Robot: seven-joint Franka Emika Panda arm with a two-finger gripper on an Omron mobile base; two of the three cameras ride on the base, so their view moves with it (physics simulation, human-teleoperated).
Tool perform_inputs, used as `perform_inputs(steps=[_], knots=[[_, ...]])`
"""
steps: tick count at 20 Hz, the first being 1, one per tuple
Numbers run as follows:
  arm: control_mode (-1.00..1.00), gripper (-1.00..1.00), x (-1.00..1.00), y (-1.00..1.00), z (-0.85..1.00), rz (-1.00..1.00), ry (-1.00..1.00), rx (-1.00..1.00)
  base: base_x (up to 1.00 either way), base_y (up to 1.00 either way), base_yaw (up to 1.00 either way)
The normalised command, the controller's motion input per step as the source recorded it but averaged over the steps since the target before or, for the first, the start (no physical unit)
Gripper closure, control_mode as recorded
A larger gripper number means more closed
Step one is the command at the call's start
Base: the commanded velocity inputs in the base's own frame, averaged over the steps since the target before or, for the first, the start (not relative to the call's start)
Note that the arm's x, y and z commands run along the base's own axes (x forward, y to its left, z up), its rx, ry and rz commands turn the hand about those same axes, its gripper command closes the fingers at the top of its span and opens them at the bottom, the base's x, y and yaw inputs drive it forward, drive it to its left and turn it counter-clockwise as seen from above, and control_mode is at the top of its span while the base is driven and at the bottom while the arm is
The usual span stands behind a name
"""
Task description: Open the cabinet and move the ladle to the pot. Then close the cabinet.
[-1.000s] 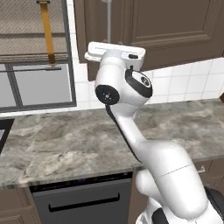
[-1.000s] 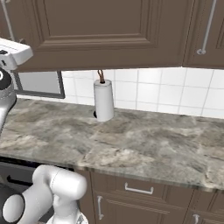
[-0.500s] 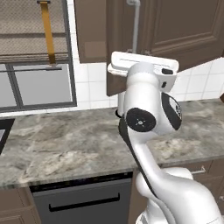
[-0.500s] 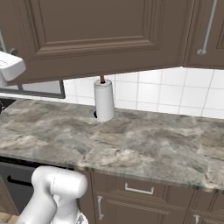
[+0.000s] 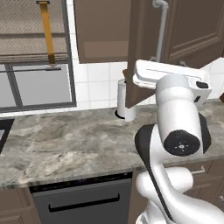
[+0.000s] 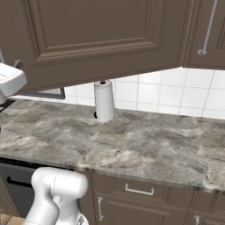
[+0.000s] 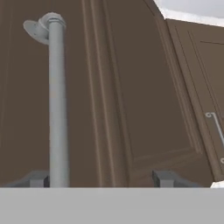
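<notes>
I see the cabinet [image 5: 142, 48] door swung open. My gripper [image 7: 101, 178] is open, and the door's handle [image 7: 57, 105] stands by one finger [image 7: 37, 178]. A paper roll [image 6: 104, 101] stands at the worktop's [image 6: 145, 145] back edge.

No readable text, label or number anywhere.

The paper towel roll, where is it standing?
The paper towel roll stands upright at the back of the counter against the tiled wall, just below the swung-open cabinet door.
</notes>
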Motion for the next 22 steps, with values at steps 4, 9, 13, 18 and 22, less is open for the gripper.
perform_inputs(steps=[4,9,13,18,22], knots=[[-1.0,-1.0,-1.0,1.0,-0.15,0.07,-0.07,-0.11,0.0,0.0,0.0],[-1.0,-1.0,-0.7,0.84,-0.22,0.57,0.0,-0.01,0.0,0.0,0.0],[-1.0,-1.0,-0.1,0.4,-0.29,0.87,0.0,0.04,0.0,0.0,0.0],[-1.0,-1.0,-0.66,0.77,0.01,0.46,-0.14,-0.02,0.0,0.0,0.0],[-1.0,-1.0,-1.0,1.0,0.08,0.01,-0.36,-0.12,0.0,0.0,0.0]])
